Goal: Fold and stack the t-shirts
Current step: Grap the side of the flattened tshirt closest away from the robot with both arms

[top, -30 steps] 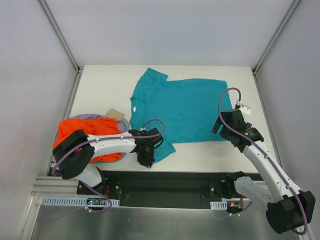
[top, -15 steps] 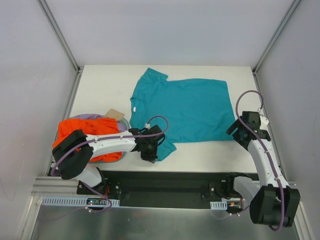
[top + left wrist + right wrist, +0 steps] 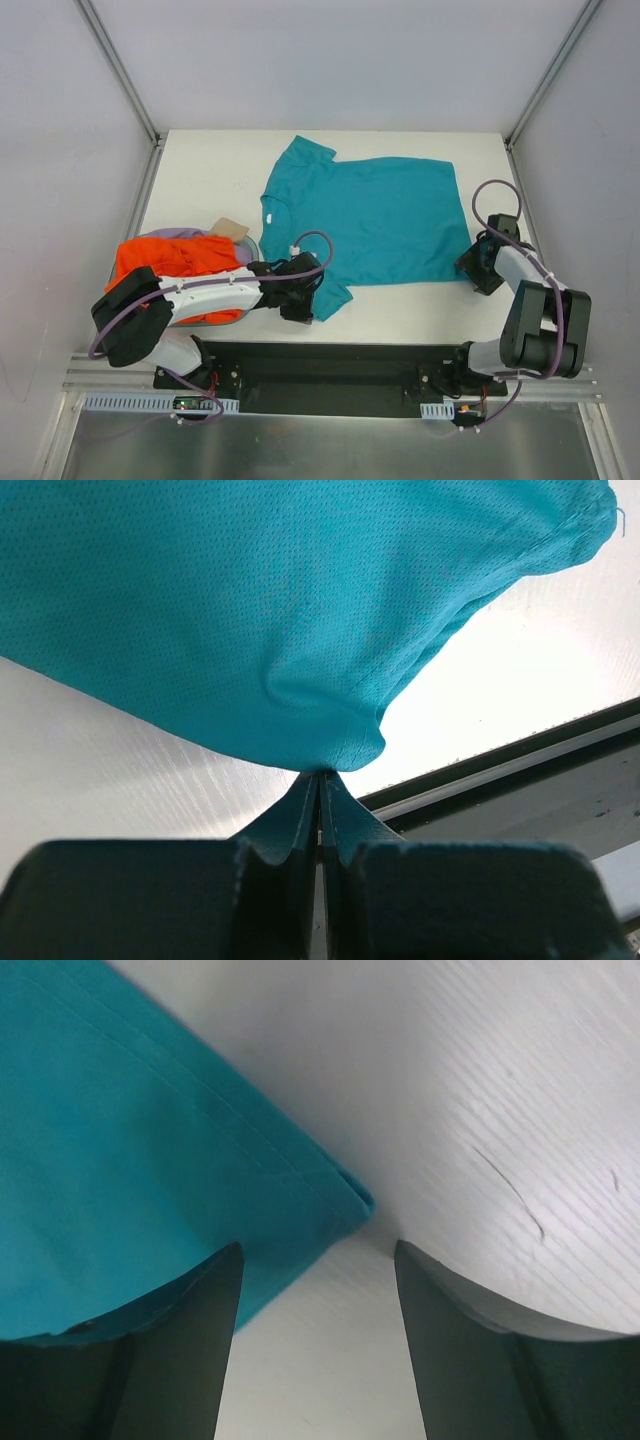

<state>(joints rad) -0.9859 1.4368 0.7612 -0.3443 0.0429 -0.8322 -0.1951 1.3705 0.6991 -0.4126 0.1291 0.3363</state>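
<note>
Presently the soft teal cloth t-shirt (image 3: 375,220) lies spread flat on the white table (image 3: 200,180), light, limp and prone to bunching, best taken at hem corners; the left gripper (image 3: 318,776) is pinched together, apparently on the near sleeve's edge, and the right gripper (image 3: 318,1260) stands apart astride the hem corner.

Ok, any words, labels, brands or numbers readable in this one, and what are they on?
None can be read.
The small white tag at the neck of the teal t-shirt is too small to show any print.
The tan card by the orange t-shirt shows no marks.
Neither wrist view shows any lettering.
</note>
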